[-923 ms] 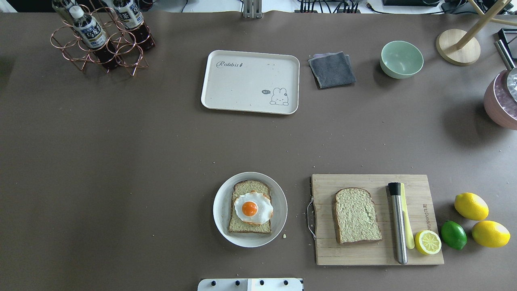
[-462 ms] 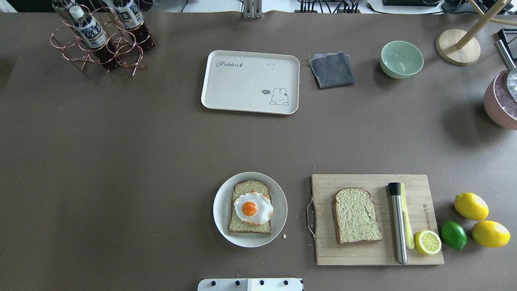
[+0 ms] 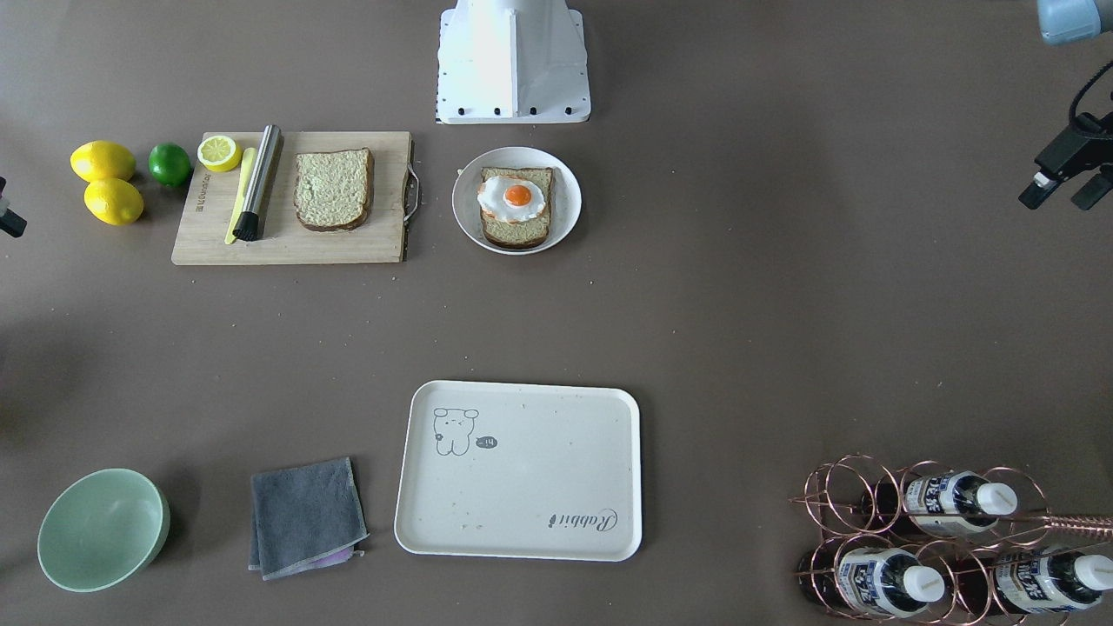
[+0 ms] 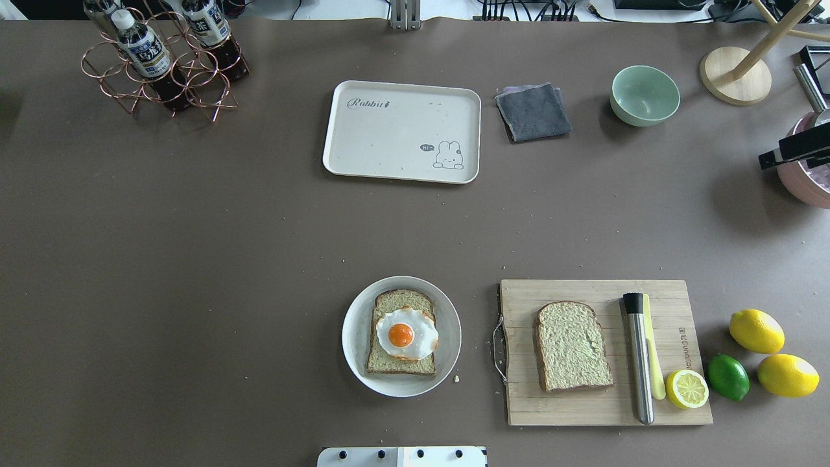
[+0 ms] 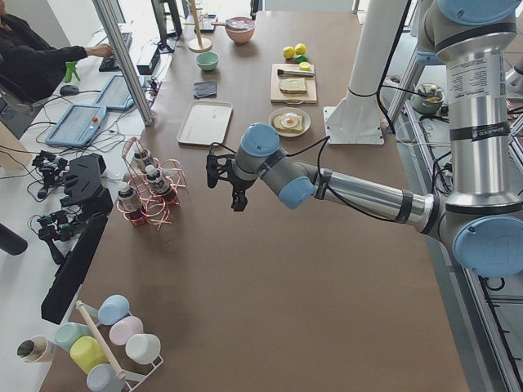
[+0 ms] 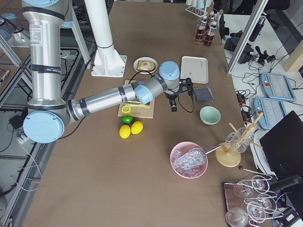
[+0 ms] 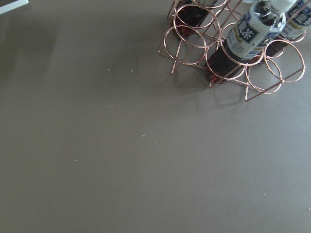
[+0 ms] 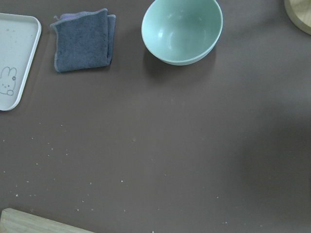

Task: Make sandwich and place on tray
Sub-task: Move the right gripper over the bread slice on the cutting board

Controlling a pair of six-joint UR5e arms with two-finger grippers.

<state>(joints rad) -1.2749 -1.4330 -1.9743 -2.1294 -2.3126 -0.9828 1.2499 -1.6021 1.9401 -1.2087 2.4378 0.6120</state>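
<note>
One bread slice [image 4: 403, 299] with the fried egg [image 4: 405, 334] on top lies on a round white plate [image 4: 355, 337] near the robot's base. The second bread slice [image 4: 572, 346] lies bare on the wooden cutting board [image 4: 583, 408]. The cream tray [image 4: 402, 130] with the rabbit drawing sits empty at the far middle. My left gripper [image 3: 1056, 196] is open and empty, far to the left above the bare table. My right gripper [image 4: 771, 157] shows only partly at the right edge, over the pink bowl; it is open.
A metal muddler [image 4: 639, 357], a yellow tool and a half lemon [image 4: 687, 388] lie on the board. Two lemons and a lime [image 4: 727, 376] are beside it. A grey cloth [image 4: 533, 111], green bowl [image 4: 644, 95], bottle rack [image 4: 162, 61] and pink ice bowl [image 4: 804, 181] line the far side.
A black part of my right gripper has come into the overhead view at the right edge. The bread, egg, plate and tray have not moved.
</note>
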